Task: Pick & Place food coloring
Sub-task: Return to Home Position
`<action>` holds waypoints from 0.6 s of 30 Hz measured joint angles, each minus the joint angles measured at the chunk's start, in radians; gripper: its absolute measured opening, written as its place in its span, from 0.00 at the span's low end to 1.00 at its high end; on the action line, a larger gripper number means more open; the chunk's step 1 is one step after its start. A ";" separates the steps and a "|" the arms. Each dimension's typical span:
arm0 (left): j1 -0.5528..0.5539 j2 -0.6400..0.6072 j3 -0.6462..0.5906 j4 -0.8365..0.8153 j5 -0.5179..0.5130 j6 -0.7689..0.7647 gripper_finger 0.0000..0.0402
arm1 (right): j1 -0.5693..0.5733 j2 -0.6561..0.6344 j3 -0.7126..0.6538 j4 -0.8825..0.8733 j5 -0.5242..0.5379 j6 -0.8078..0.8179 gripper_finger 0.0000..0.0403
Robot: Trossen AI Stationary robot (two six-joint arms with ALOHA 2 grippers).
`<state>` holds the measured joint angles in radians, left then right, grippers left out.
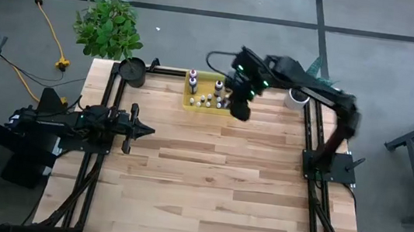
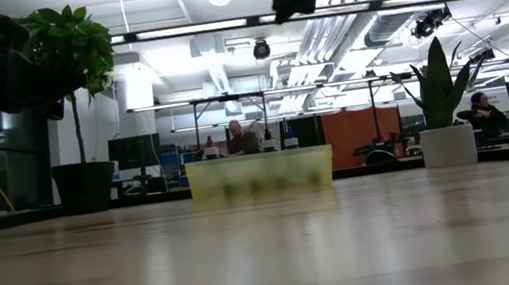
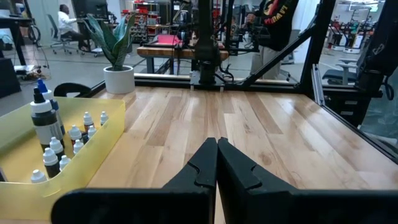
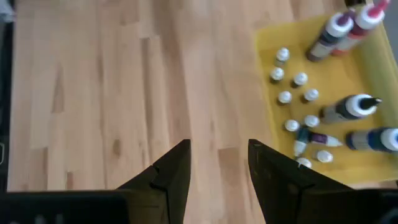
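Food coloring bottles [image 4: 300, 79] stand caps-up in the yellow bin [image 4: 267, 53]. Right hand [image 4: 217, 155] hangs high just beside it, spread, empty. The left hand [image 3: 216, 149], pressed together, sits at the desk's [image 1: 207, 186] left.

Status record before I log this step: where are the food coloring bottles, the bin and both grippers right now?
bottles: the food coloring bottles that show are all inside the yellow bin
bin: at the far edge of the table
right gripper: open, empty, raised above the bin's edge
left gripper: shut, empty, at the table's left side, away from the bin
loose bottles on the table: none visible
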<state>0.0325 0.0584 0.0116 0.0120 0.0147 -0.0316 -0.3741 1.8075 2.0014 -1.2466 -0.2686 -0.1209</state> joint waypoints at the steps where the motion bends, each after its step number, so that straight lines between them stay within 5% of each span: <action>1: 0.000 0.000 0.000 0.000 0.000 0.000 0.00 | 0.015 -0.054 -0.078 0.056 -0.002 0.005 0.36; 12: 0.000 0.000 0.000 0.000 0.000 0.000 0.00 | 0.165 -0.653 -0.897 0.652 -0.011 0.166 0.03; 18: 0.000 0.000 0.000 0.000 0.000 0.000 0.00 | 0.214 -0.942 -1.181 0.796 -0.040 0.253 0.01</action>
<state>0.0324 0.0584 0.0116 0.0120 0.0147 -0.0317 -0.1605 0.8653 0.8203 -0.4509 -0.3084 0.1317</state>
